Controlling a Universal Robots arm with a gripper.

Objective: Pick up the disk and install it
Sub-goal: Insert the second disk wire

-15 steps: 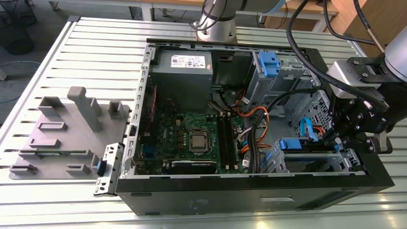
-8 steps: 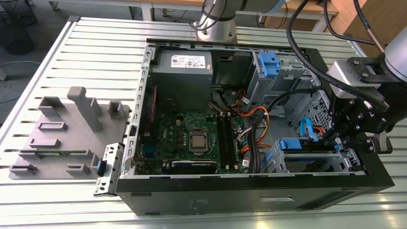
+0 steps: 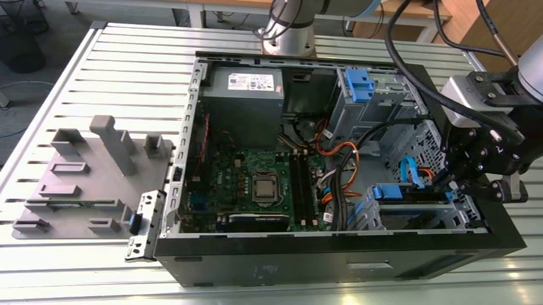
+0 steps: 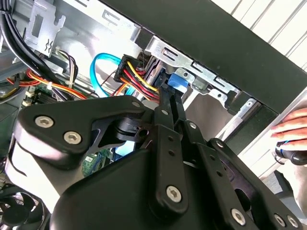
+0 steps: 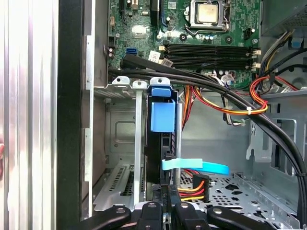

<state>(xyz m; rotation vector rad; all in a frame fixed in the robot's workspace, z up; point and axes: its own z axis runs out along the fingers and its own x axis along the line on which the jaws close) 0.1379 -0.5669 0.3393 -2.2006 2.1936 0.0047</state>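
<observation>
A big ridged metal table (image 3: 127, 70) holds an open black computer box (image 3: 339, 260). On the exterior view's left lies a grey plastic stand (image 3: 85, 178). Inside the box sits a green board (image 3: 263, 184). The gripper (image 5: 165, 201) reaches into the box's corner on the exterior view's right. Its jaws are nearly closed, at the near end of the thin disk (image 5: 160, 136). The disk stands on its edge in a metal slot, with a blue tab (image 5: 162, 116) on the end away from the gripper. A flat light-blue cable (image 5: 196, 166) lies just beside it
</observation>
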